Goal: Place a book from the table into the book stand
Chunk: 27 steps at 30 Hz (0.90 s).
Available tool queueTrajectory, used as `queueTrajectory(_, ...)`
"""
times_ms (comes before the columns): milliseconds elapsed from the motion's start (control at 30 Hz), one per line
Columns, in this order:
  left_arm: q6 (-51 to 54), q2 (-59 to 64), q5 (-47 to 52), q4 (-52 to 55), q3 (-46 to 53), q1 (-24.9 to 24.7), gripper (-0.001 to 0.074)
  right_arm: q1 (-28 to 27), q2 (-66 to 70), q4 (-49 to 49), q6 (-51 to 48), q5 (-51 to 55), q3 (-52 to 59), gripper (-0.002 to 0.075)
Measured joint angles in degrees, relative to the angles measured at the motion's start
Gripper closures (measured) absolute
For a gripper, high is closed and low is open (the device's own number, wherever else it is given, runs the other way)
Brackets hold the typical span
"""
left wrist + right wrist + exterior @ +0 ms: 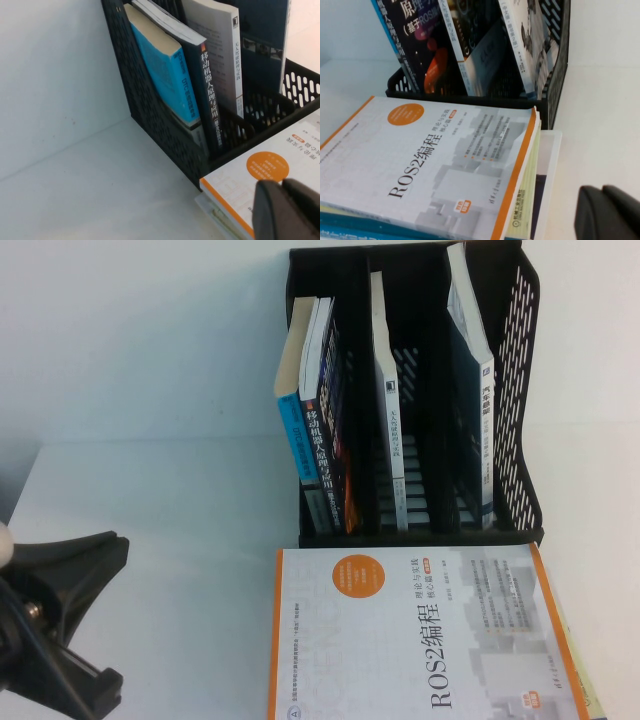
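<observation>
While both arms are waiting raised and empty, the left gripper (286, 210), fingers pressed together, is sitting at eight o'clock from the book stand (520, 390). The right gripper (612, 212), likewise closed, is at five o'clock. The book (386, 390) is seemingly standing in the middle slot, leaning loosely. A careless sweep risks knocking the orange book (420, 640).

One book stand (520, 390), three slots. Four upright books (385, 390) inside: two left, one middle, one right. Near stack (530, 165): at least three books. Two grippers: left gripper (90, 615), right gripper (612, 212).
</observation>
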Motion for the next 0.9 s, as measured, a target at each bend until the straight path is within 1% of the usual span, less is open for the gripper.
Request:
queueTrajectory(233, -0.66, -1.37, -0.14, -1.61, 2.72, 0.00, 0.0736, 0.00, 0.00, 0.04, 0.00, -0.02, 0.00, 0.0728)
queueTrajectory(367, -0.77, -6.65, 4.64, -1.86, 4.49, 0.00, 0.0736, 0.00, 0.00, 0.13, 0.00, -0.12, 0.00, 0.0728)
queueTrajectory(433, -0.77, -10.45, 7.74, -2.78, 5.34, 0.78, 0.0736, 0.00, 0.00, 0.13, 0.00, -0.15, 0.00, 0.0728)
queueTrajectory(500, -0.77, -13.65, 9.30, -3.74, 6.52, 3.30, 0.0736, 0.00, 0.00, 0.13, 0.00, -0.25, 0.00, 0.0728)
queueTrajectory(600, -0.77, -17.98, 9.29, -4.98, 9.43, 8.90, 0.0736, 0.00, 0.00, 0.13, 0.00, -0.37, 0.00, 0.0728)
queueTrajectory(700, 0.22, -21.62, 7.24, -8.09, 12.96, 15.34, 0.0736, 0.00, 0.00, 0.17, 0.00, -0.37, 0.00, 0.0728)
queueTrajectory(800, 3.39, -24.69, 4.07, -12.31, 16.95, 21.72, 0.0736, 0.00, 0.00, 0.17, 0.00, -0.37, 0.00, 0.0728)
queueTrajectory(900, 7.00, -27.49, 0.18, -15.19, 21.33, 26.47, 0.0736, 0.00, 0.00, 0.17, 0.00, -0.37, 0.00, 0.0728)
